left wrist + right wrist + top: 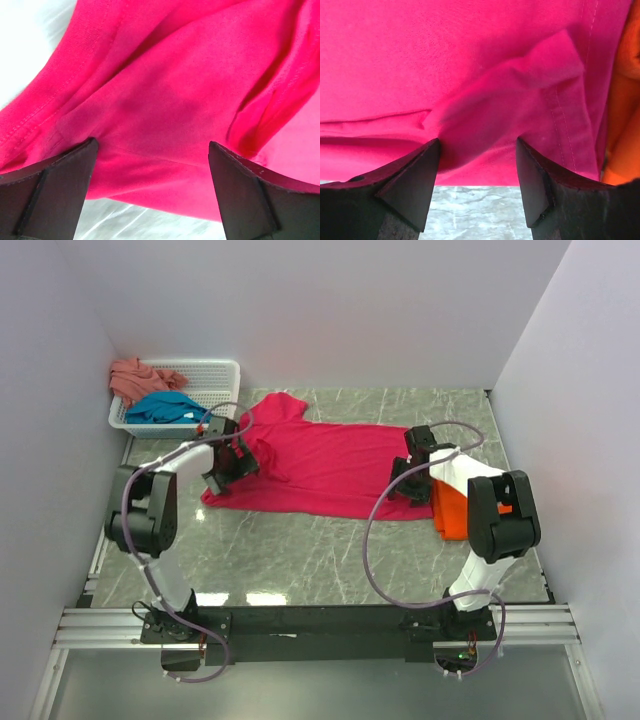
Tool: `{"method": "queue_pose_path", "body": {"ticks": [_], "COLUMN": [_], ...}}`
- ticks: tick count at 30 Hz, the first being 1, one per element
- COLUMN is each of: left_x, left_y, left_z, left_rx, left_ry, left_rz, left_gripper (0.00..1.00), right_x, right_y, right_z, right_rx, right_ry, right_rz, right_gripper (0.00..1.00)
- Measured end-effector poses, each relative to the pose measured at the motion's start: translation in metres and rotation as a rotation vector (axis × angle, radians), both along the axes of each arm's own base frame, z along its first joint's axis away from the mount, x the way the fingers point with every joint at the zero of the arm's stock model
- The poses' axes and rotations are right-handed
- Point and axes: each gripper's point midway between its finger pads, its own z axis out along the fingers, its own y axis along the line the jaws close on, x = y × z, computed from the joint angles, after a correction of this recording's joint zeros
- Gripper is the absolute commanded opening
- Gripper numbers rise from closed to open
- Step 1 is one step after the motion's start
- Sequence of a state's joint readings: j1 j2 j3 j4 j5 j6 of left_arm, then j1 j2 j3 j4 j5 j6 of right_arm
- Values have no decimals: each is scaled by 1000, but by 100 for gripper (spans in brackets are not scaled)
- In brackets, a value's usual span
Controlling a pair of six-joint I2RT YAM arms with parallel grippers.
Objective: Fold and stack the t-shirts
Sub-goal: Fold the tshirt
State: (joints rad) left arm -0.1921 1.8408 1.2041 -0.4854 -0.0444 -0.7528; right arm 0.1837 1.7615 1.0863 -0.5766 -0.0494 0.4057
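Black metal rail along the near table edge carries both arm bases. Beyond it a broad strip of grey marble-patterned table lies bare right across, open room in front of the cloth.

Next comes the magenta-red cloth t-shirt, spread flat and lengthwise from left to right at mid-table. Its near hem runs slightly slanted, and one sleeve points up towards the far left. The cloth is mostly smooth, with rucks at both ends.

The left gripper sits over the shirt's left end. In its wrist view the dark fingers stand wide apart, released, with creased cloth and a stitched edge between them.

The right gripper sits at the shirt's right end near the hem. Its fingers are also parted, and a raised ruck of magenta cloth stands between them, not pinched. Table shows just below the hem there.

A bright orange cloth t-shirt lies folded just right of that end, touching the magenta one and partly under the right arm, close to the right white wall.

Farther off, at the far left corner against the left white wall, stands a white plastic mesh basket. It holds a crumpled teal cloth t-shirt and, behind it, a salmon-pink cloth t-shirt draped over the rim.
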Motion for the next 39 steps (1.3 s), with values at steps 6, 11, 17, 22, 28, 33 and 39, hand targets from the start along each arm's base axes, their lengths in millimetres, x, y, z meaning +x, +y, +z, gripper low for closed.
{"method": "queue_pose_path", "body": {"ticks": [6,11,17,22,28,33,39], "left_x": [-67,-121,-175,-176,-137,-115,-114], "left_y": [25,42,60,56,27,-16,-54], "left_z": [-4,-7,3,32,75,72,29], "left_rx": [41,79,123,68,-31,-77,-94], "left_ry": [71,148,215,124,-33,-40,75], "left_rz": [105,198,306,299,174,20,-92], "left_gripper": [99,99,99,99,99,99,99], "right_x": [-14,-51,-100,-119,-82,-68,-71], "right_y": [11,24,26,19,30,32,26], "right_z": [1,1,2,12,58,78,76], "right_rx": [37,75,106,82,121,130,102], "right_ry": [-27,-30,4,37,-106,-186,-179], "right_rz": [37,52,40,40,52,50,35], "right_gripper": [69,70,72,74,76,76,76]}}
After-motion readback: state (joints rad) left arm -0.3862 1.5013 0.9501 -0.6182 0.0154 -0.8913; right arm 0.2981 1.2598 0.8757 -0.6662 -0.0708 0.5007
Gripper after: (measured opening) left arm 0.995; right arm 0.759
